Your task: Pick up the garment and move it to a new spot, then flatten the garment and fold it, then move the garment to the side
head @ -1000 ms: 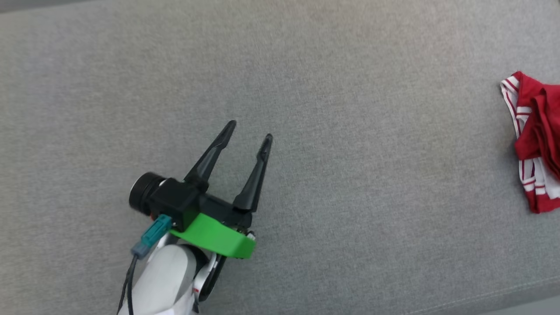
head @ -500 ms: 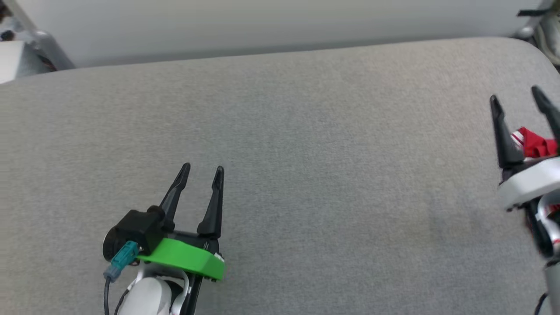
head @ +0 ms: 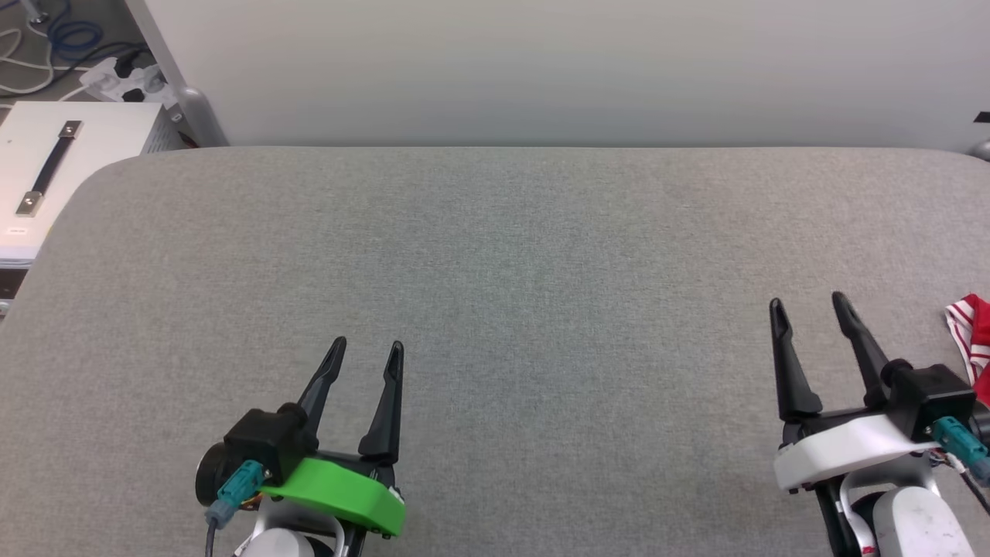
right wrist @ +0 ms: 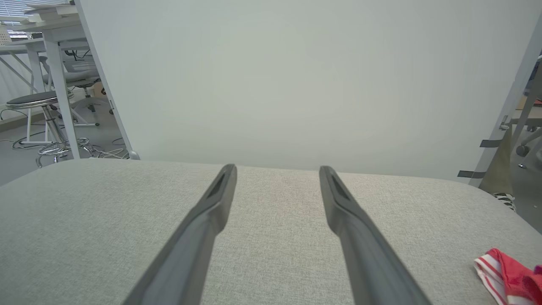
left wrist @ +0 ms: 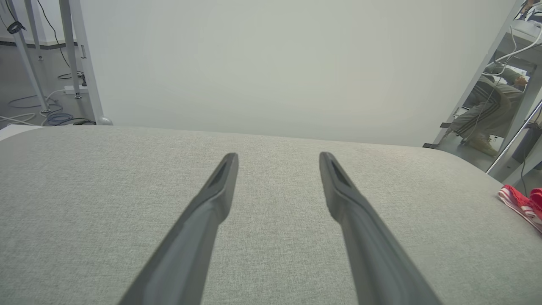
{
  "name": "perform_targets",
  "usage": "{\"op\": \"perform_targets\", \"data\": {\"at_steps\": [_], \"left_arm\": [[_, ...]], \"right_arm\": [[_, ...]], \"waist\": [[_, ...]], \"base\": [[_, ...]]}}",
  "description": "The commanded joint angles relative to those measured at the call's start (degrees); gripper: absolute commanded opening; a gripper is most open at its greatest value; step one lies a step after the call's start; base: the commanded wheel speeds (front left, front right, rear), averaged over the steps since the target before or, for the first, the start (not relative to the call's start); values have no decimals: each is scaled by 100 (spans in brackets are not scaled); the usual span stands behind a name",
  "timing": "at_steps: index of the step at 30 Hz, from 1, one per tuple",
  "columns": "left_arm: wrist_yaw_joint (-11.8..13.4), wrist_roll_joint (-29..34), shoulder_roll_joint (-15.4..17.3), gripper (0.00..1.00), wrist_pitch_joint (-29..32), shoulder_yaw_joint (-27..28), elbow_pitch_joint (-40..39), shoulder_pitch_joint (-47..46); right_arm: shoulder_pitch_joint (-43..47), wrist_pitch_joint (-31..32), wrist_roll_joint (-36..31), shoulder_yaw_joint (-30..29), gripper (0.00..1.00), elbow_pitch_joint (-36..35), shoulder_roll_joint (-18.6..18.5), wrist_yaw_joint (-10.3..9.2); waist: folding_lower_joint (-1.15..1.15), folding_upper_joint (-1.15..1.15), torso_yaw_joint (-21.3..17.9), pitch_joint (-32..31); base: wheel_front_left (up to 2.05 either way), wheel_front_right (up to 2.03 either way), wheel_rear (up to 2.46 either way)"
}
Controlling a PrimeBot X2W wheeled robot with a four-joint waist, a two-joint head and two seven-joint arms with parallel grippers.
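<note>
A large desk (head: 541, 255) with rounded corners, covered in grey woven fabric, is recorded across most of the head view. A plain white wall panel (head: 541, 70) is seen upright behind its far edge. A white box-shaped cabinet with a black strap handle (head: 69, 155) is noted beyond the desk's far left corner, with white and blue cables (head: 46, 39) lying on the floor behind it.

The left claw (head: 368, 346), two long dark fingers on a bright green mount, is found at the lower left of the head view, above the desk's near part. Its fingers are spread apart and nothing is held between them. In the left wrist view only grey fabric is seen in the gap.

The right claw (head: 807, 302), two long dark fingers on a white mount, is found at the lower right of the head view. Its fingers are likewise parted and nothing is gripped. Bare fabric is seen between them in the right wrist view.

The red jersey-style garment with red-and-white striped trim (head: 976, 333) is located on the desk at the extreme right of the head view, just to the right of the right claw and apart from it. It is cut off by the frame edge, so only a crumpled portion is seen. No lettering can be made out. The garment is well apart from the left claw.
</note>
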Motion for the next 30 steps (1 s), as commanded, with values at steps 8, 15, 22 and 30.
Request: {"op": "perform_targets", "data": {"at_steps": [8,15,22,30], "left_arm": [[-15,370,-94,100,-33,104,15,154],[-15,445,-146,100,-33,136,10,150],[-15,453,-165,100,-33,145,-14,154],[-15,465,-178,100,-33,157,-21,141]], "right_arm": [[212,-243,-137,-35,100,264,252,-9],[234,-291,-185,5,100,377,312,-9],[206,-297,-179,-6,100,337,324,-9],[194,-298,-120,29,100,324,327,-9]], "waist": [[1,0,124,-104],[1,0,115,-86],[1,0,94,-107],[1,0,66,-82]], "base": [[0,0,0],[0,0,0],[0,0,0],[0,0,0]]}}
